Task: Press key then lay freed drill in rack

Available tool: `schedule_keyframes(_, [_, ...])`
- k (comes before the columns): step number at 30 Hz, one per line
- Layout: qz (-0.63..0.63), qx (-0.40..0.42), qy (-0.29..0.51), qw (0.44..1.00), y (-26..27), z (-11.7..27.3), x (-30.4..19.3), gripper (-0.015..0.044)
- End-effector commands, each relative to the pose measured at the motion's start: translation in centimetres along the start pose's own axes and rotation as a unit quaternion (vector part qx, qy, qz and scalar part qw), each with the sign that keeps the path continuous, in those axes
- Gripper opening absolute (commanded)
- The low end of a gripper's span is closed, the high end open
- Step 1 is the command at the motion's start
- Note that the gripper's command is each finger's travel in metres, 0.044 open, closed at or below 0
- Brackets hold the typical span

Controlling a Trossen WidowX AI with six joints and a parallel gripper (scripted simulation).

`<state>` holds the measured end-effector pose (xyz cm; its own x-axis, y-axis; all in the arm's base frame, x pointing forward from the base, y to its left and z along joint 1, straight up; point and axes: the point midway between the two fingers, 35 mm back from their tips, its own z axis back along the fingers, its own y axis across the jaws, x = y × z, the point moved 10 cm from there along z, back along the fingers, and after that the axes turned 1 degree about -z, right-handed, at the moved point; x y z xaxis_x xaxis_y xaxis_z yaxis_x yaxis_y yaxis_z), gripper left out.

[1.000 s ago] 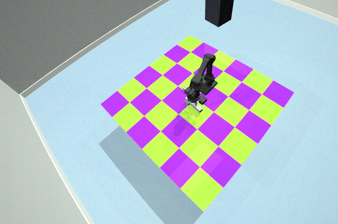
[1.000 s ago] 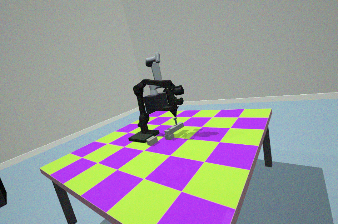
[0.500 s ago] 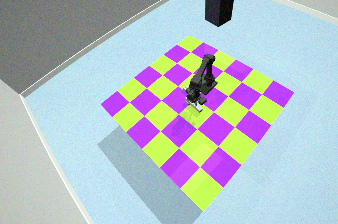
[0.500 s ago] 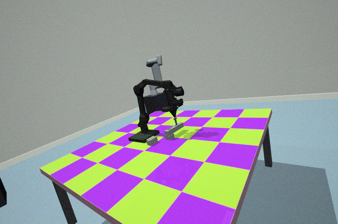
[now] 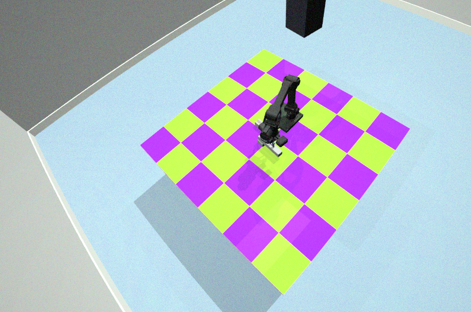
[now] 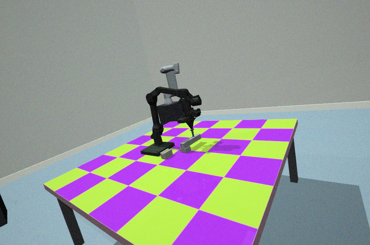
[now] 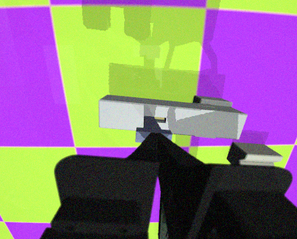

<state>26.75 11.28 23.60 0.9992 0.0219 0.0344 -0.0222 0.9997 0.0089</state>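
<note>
A long pale grey bar (image 5: 276,150) (image 6: 192,140) (image 7: 121,113) is raised above the table on a grey foot (image 6: 185,149). A T-shaped blue-grey key (image 6: 192,133) (image 7: 149,123) stands up from the bar's middle. Beside it, a small tan and dark piece (image 7: 160,119) shows in the bar's top; I cannot tell if it is part of the drill. No other part of the drill can be made out. A small grey block (image 5: 258,123) (image 6: 166,154) (image 7: 262,152), apparently the rack, lies near my base. My gripper (image 6: 191,128) (image 7: 154,138) is shut and empty, pointing down at the key's crossbar; contact cannot be told.
My arm's dark base plate (image 5: 288,124) (image 6: 149,150) stands on the checkered table (image 5: 281,279) (image 6: 167,221), beside the grey block. A black pedestal (image 5: 304,8) (image 6: 168,112) with a grey arm stands beyond the table.
</note>
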Motion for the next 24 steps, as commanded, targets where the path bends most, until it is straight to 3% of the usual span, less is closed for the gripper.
schedule_keyframes(1, [0.0, 0.0, 0.007, 1.0, 0.0, -0.61, 0.03, 0.0])
schedule_keyframes(24, [0.0, 0.0, 0.007, 1.0, 0.02, -1.26, -0.45, 0.0])
